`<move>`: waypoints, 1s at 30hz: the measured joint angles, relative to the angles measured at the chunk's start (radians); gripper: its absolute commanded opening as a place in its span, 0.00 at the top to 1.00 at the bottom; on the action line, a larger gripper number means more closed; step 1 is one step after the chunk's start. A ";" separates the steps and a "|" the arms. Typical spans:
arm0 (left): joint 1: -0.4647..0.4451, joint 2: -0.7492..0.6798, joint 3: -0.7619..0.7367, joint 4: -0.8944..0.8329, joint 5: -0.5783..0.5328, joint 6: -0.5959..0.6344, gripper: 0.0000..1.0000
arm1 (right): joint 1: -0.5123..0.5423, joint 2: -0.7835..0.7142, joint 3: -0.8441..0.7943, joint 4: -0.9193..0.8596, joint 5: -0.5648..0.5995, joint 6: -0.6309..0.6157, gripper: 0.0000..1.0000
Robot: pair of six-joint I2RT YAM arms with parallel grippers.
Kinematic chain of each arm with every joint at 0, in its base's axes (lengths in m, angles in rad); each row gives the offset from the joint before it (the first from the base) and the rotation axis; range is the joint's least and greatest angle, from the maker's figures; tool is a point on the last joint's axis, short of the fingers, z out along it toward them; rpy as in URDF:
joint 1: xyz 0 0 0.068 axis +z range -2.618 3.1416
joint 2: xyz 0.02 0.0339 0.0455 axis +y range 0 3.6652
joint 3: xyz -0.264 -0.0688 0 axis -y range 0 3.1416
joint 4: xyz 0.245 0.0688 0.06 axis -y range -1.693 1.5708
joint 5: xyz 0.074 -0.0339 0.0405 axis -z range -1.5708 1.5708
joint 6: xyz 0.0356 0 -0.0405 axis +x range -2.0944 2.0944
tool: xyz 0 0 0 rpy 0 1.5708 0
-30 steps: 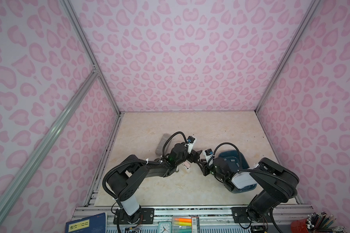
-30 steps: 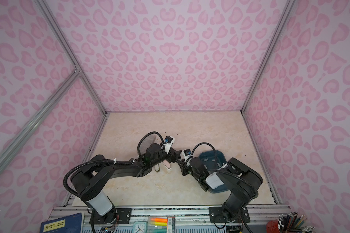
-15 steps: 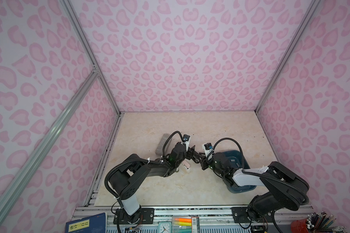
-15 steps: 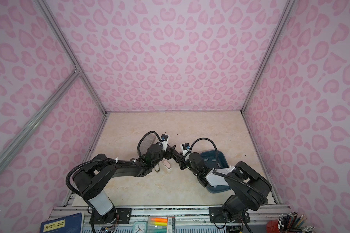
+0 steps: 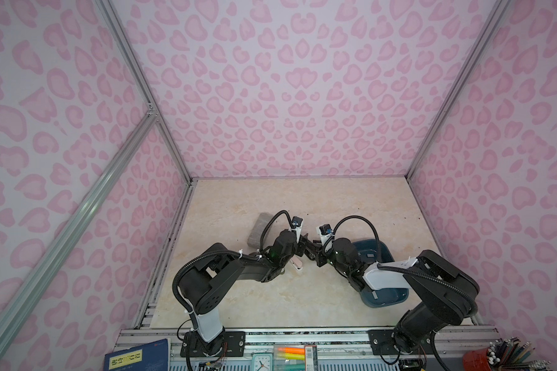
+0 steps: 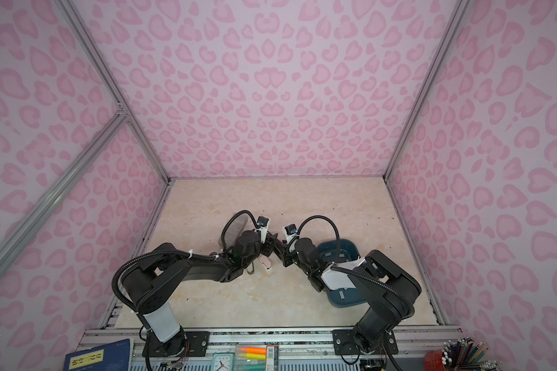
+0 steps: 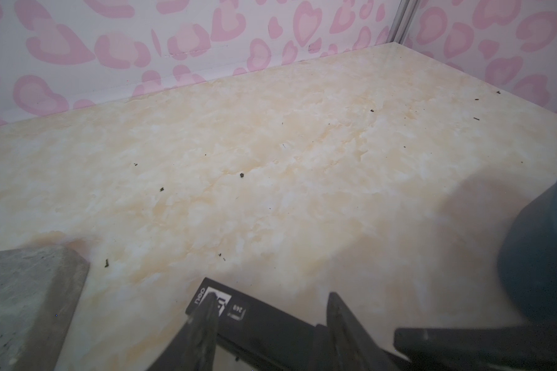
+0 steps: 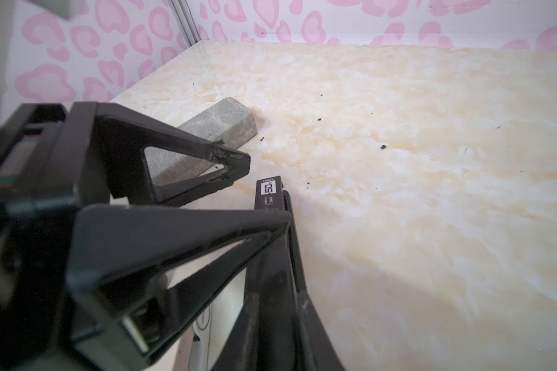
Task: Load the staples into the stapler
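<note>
1. The table [image 5: 270,205] is pale marbled beige, flecked with dark crumbs.
2. The blue tray [image 5: 387,298] sits on the table's right side, partly under the right arm.
3. The grey speckled block [image 5: 256,231] lies left of centre, beside the left arm's wrist.
4. The left pincer [image 7: 271,298] stands partly open, its fingers [image 8: 232,160] on either side of the stapler's labelled end. Whether they touch it I cannot tell.
5. The right pincer [image 5: 313,253] is nearly closed, gripping the stapler's black bar further back along its length.
6. The stapler [image 8: 268,192] is at mid-table between the two pincers. It shows as a slim black bar with a label reading "50" at its tip. Its long axis runs straight on from the right pincer. The labelled tip points away from that pincer, ending near the block but clear of it.
7. A pale pink-and-white piece [image 5: 298,264] lies just beside the pincers. Whether it joins the bar I cannot tell.
8. The staples [image 5: 369,256] are small flat silver-grey strips on the tray floor. Only a few show, too small to tell their direction.
</note>
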 measured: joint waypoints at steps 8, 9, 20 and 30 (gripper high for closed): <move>0.000 0.005 -0.019 0.002 -0.002 0.000 0.48 | 0.000 0.071 0.004 0.074 -0.008 0.000 0.78; 0.000 0.005 -0.019 0.002 -0.003 0.001 0.48 | 0.000 0.076 0.004 0.081 -0.008 0.001 0.78; 0.000 0.022 -0.019 0.003 -0.008 0.008 0.51 | 0.000 0.110 0.006 0.135 -0.006 0.012 0.78; 0.000 0.035 -0.012 0.004 -0.008 0.014 0.53 | -0.002 0.132 -0.014 0.202 -0.004 0.050 0.79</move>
